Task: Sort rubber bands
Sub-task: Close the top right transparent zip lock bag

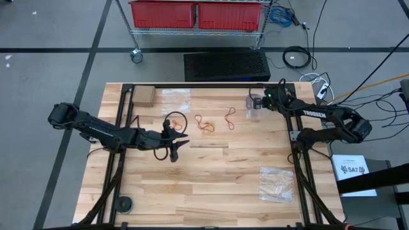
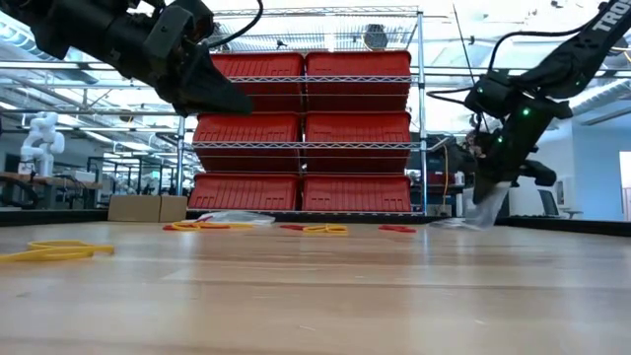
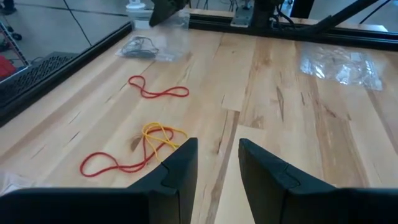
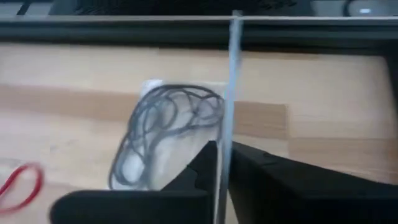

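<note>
Beneath the right end effector [image 4: 222,158], pinching its edge, a clear bag [image 4: 174,124] of dark bands hangs; left end effector [image 3: 217,163] spread above the surface [image 3: 298,124], loose bands [image 3: 146,146] beside it

**Even light, soft wrist views**

We see the table [image 1: 211,172] evenly lit from overhead, with faint shadows. The low view glares white at its upper right, its foreground wood blurred. The right wrist view is soft throughout; the left wrist view is sharper.
</note>
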Motion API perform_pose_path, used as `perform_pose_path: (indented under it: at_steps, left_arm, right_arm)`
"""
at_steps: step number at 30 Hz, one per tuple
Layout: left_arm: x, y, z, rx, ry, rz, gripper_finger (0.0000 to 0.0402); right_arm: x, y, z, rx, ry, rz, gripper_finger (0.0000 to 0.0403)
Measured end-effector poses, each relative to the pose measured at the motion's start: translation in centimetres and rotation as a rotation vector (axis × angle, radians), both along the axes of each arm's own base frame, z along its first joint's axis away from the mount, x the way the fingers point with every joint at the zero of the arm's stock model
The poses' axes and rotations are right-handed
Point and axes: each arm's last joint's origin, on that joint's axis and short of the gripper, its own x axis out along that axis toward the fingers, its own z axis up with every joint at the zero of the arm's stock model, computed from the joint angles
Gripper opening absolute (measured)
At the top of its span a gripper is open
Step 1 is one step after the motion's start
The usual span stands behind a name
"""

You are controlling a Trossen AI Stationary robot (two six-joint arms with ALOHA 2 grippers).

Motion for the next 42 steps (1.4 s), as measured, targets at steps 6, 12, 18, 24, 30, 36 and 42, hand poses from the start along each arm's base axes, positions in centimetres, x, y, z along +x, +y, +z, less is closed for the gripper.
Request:
perform_pose_path:
  at_steps: [6,12,18,24,30,36,42]
  left_arm:
    - [-0.1,0.1,-0.2,0.004,0.019,0.006,0.0121]
    - [-0.2,0.1,-0.5,0.009,0.049,0.024,0.0121]
    - [-0.4,0.2,-0.8,0.017,0.088,0.056,0.0121]
    - [-0.4,0.3,-0.8,0.037,0.089,0.062,0.0121]
    - [-0.4,0.3,-0.8,0.044,0.09,0.06,0.0121]
    - [-0.4,0.3,-0.8,0.045,0.09,0.061,0.0121]
    - [-0.4,0.3,-0.8,0.046,0.09,0.065,0.0121]
  right_arm:
    - [0.3,-0.3,0.7,-0.021,0.015,0.045,0.0118]
    - [0.9,-1.1,2.7,-0.044,0.04,0.045,0.0219]
    - [1.7,-1.1,5.5,-0.035,0.144,0.09,0.0226]
    - [2.9,-0.6,4.5,-0.005,0.196,0.172,0.0094]
    - [4.2,-0.6,0.7,0.131,0.207,0.255,0.0014]
    - [4.6,-0.8,-2.2,0.222,0.292,0.257,0.0002]
    - [3.3,-1.3,-2.3,0.245,0.367,0.137,0.0001]
